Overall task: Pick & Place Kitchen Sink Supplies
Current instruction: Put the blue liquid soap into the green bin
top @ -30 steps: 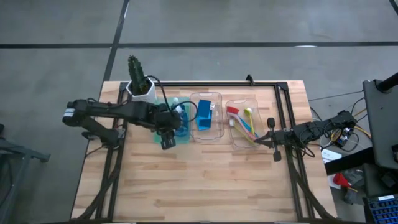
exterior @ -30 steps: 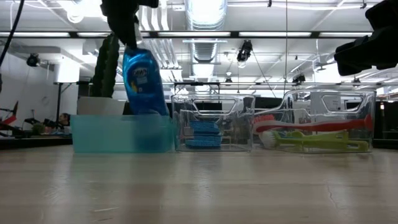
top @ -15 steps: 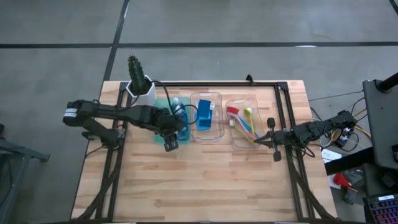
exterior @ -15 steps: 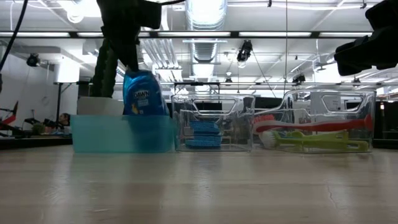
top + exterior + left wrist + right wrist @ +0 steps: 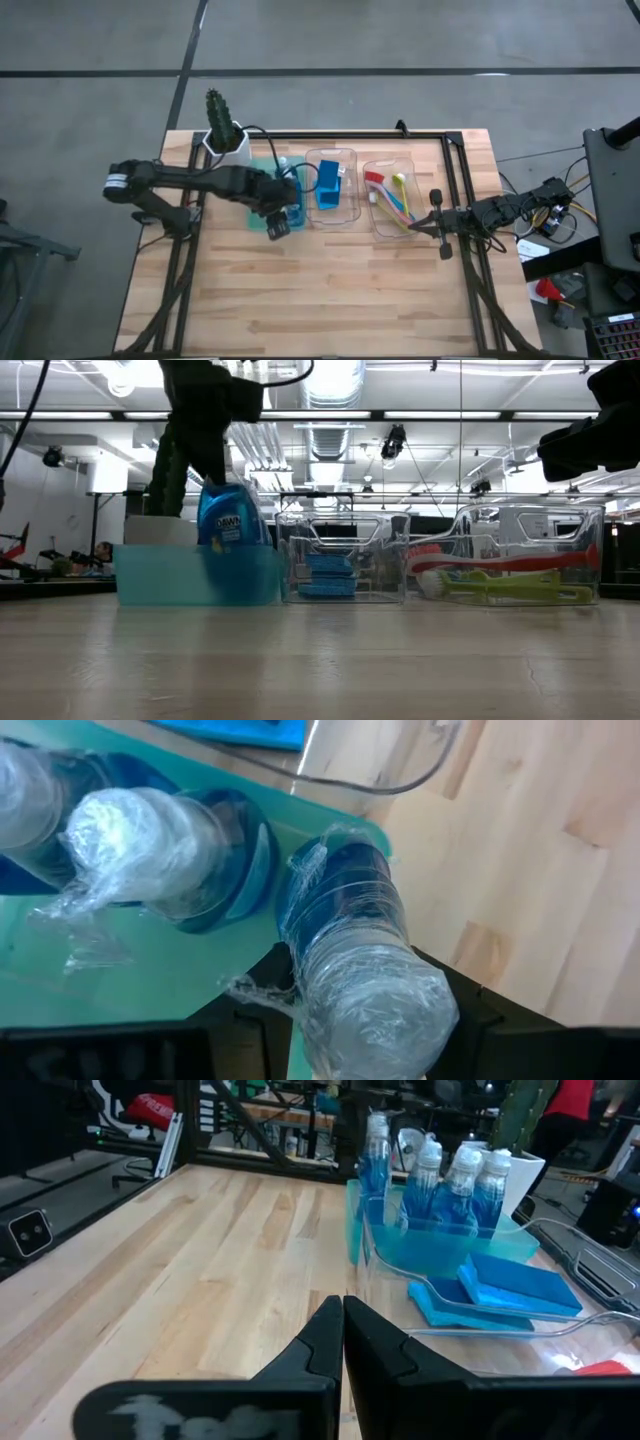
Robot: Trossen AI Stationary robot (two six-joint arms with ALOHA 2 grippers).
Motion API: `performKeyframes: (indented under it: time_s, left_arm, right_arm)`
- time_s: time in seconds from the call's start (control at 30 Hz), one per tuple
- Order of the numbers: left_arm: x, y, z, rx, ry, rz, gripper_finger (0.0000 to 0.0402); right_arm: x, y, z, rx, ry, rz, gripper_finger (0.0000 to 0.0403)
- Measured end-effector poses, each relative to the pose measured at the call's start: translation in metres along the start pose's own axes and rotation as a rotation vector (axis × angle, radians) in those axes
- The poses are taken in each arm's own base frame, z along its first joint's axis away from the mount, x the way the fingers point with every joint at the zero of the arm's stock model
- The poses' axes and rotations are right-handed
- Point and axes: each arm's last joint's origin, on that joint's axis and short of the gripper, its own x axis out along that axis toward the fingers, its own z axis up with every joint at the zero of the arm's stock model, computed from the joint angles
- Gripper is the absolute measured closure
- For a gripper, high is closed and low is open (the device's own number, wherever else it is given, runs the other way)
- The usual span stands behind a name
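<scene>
Left pincer [image 5: 365,1020] around bottle [image 5: 355,950] in green tray [image 5: 150,980]

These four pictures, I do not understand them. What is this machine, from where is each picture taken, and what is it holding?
It is a robot with two dark arms at a wooden table. One camera looks down from above, one looks level across the tabletop, and one sits on each wrist. On the table stand a green tray with blue bottles, a clear tray with blue sponges, a clear tray with brushes and a potted cactus. The left pincer holds a blue bottle by its wrapped cap, low in the green tray. The right pincer is shut, holds nothing and waits at the table's right side.
</scene>
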Motion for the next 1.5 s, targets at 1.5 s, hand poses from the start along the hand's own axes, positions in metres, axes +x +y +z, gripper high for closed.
performKeyframes:
  time_s: [1.5]
  left_arm:
    - [-0.013, 0.005, 0.033, 0.004, -0.007, -0.029, 0.0156]
  right_arm:
    - [0.0, 0.0, 0.0, -0.001, 0.0, 0.0, 0.0394]
